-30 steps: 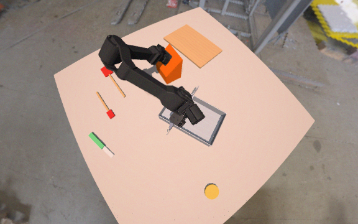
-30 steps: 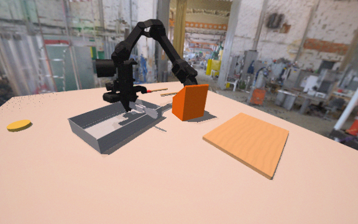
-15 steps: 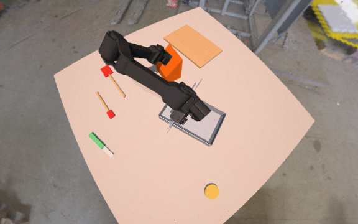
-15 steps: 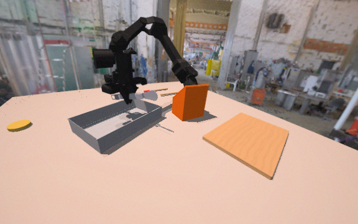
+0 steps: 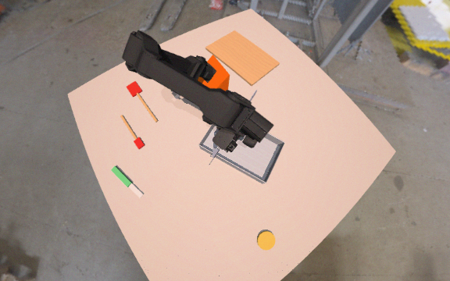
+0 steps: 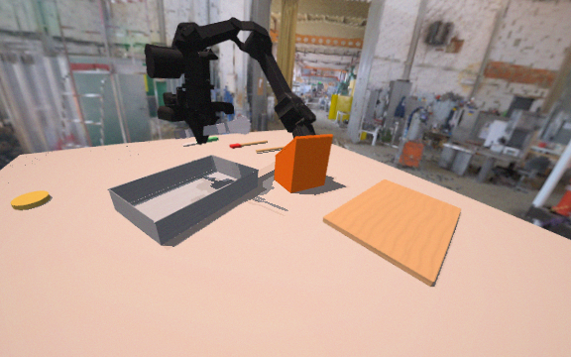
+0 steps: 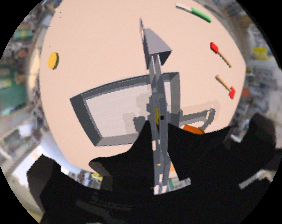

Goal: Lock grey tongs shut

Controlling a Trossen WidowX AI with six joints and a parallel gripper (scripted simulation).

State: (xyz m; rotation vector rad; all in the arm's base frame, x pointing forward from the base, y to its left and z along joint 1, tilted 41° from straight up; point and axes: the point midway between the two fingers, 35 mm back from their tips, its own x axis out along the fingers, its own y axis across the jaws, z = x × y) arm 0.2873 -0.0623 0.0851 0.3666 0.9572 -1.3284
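My gripper [image 6: 202, 139] [image 7: 152, 122] points down and is shut on the grey tongs [image 5: 215, 151] [image 6: 238, 125] [image 7: 156, 80], holding them above the roasting tin [image 5: 274, 161] [image 6: 206, 208] [image 7: 86, 122]. In the wrist view the two arms of the tongs lie nearly together between the fingers, with the wedge-shaped hinge end [image 7: 155, 44] beyond them. The tongs run roughly level in the exterior view. Whether the lock has caught cannot be seen. The arm hides their middle in the top view. The wooden board [image 5: 244, 58] [image 6: 399, 228] lies flat with nothing on it.
An orange slant-topped block [image 5: 220, 78] [image 6: 310, 164] stands between the tin and the board. Two red-headed wooden sticks [image 5: 134, 89] [image 5: 139, 143], a green-handled tool [image 5: 121, 176] [image 7: 201, 15] and a yellow disc [image 5: 266, 240] [image 6: 30, 199] [image 7: 53, 60] lie farther off.
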